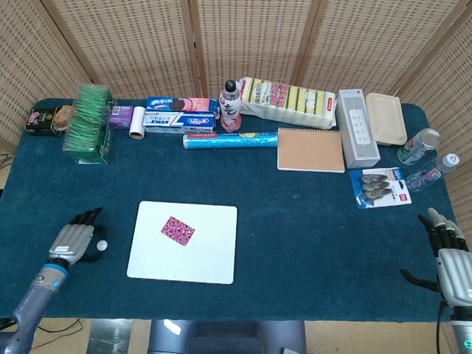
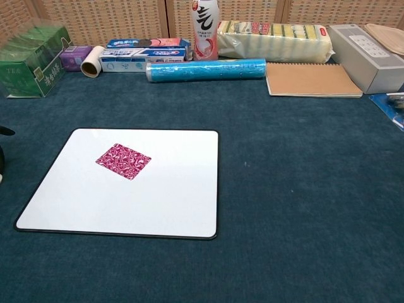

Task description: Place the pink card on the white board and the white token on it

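The pink patterned card [image 1: 178, 230] [image 2: 124, 161] lies flat on the white board [image 1: 203, 262] [image 2: 170, 202], left of its centre. The small white token [image 1: 102, 245] is over the blue cloth just left of the board. My left hand [image 1: 74, 239] sits beside it with fingers stretched forward and its dark thumb curving up to the token; thumb and curled forefinger pinch it. Only a dark fingertip [image 2: 3, 131] of that hand reaches the chest view's left edge. My right hand [image 1: 451, 259] hangs open above the table's front right corner, holding nothing.
Along the back stand a green tea box [image 1: 90, 122], toothpaste boxes [image 1: 179, 118], a bottle [image 1: 231, 105], a blue roll [image 1: 230, 139], a sponge pack [image 1: 289, 101], a notebook [image 1: 310, 150] and a grey box [image 1: 357, 127]. A can [image 1: 419, 144] and a blister pack [image 1: 380, 186] sit right.
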You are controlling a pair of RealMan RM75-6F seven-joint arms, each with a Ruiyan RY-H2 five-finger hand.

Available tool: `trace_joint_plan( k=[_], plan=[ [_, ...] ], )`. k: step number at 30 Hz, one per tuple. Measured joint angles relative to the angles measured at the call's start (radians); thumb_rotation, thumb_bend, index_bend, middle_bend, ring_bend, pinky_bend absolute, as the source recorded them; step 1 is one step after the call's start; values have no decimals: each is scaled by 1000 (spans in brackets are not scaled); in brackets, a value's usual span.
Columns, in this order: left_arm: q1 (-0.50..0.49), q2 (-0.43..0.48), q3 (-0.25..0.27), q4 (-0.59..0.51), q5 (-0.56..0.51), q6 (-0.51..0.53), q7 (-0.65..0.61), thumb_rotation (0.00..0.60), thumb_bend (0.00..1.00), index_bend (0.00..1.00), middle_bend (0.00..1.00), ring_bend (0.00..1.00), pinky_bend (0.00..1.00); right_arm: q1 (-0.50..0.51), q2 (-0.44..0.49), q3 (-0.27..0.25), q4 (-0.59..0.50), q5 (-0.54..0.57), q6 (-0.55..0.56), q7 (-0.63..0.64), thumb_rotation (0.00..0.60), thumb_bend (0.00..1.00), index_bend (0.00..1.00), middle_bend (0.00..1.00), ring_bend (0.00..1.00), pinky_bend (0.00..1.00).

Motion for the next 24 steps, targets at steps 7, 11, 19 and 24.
trace_joint_plan(
  k=[7, 11, 19, 24],
  plan=[
    [5, 0, -5, -1, 6, 0, 2, 600, 305, 487, 0, 0, 75, 0, 3, -1, -1, -1, -1, 10, 600, 0, 19, 0, 4, 0],
    [3, 12, -11, -23, 18, -4, -14, 600, 312, 486, 0, 0, 75, 1, 4, -2, -1, -3, -3, 15, 600, 0, 19, 0, 4, 0],
    [-16, 66, -40, -126, 71, 6, -35, 600, 315, 487, 0, 0, 75, 4, 5, -8, -3, -9, -13, 17, 600, 0, 19, 0, 4, 0],
    [-67, 72, -79, -191, 43, -13, 37, 600, 315, 487, 0, 0, 74, 5, 4, -9, -2, -6, -16, 17, 600, 0, 19, 0, 4, 0]
  ],
)
